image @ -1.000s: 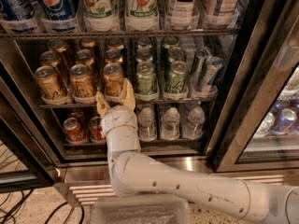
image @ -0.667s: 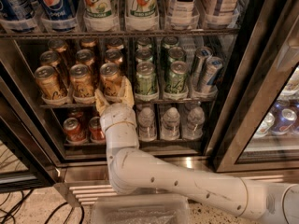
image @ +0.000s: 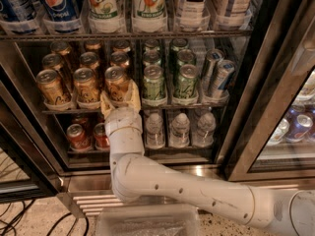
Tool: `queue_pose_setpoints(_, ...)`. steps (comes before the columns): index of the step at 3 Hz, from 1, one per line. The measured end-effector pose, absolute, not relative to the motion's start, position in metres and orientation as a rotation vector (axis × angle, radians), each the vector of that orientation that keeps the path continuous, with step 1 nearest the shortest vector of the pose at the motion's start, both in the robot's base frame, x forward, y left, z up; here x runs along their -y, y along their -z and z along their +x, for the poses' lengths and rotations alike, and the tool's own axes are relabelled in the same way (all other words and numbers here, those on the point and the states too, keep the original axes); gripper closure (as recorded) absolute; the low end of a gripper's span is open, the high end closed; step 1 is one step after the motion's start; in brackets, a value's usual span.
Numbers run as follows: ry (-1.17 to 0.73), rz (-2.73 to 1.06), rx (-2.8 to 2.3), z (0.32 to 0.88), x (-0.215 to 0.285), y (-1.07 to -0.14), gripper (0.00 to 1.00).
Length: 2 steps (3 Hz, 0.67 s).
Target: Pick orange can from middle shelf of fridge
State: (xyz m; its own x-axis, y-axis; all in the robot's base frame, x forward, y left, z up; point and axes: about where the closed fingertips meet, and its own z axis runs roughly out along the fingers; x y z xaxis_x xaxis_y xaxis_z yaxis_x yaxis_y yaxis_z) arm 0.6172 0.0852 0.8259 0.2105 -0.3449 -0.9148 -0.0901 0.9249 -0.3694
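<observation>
The two-finger gripper (image: 119,98) on the white jointed arm (image: 147,181) stood at the front edge of the thin dark metal middle shelf (image: 197,104) of the glass-doored drinks fridge (image: 256,107). Its yellowish fingers (image: 106,103) were apart, one on each side of the lower body of the golden-orange aluminium can (image: 116,81), which stood upright at the front of the orange lane next to the green cans (image: 154,82). This low, straddling approach probably kept the fingers clear of neighbouring cans before closing. Compared with one second earlier, the gripper had advanced only slightly around the can, which remained on the shelf.
</observation>
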Motion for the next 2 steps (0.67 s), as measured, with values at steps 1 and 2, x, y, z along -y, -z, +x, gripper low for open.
queue_pose_setpoints(1, 0.188, -0.368, -1.366, 0.6175, -0.0831, -0.8232, 0.45)
queue_pose_setpoints(2, 0.191, -0.356, -1.376, 0.6182, -0.081, -0.8217, 0.6)
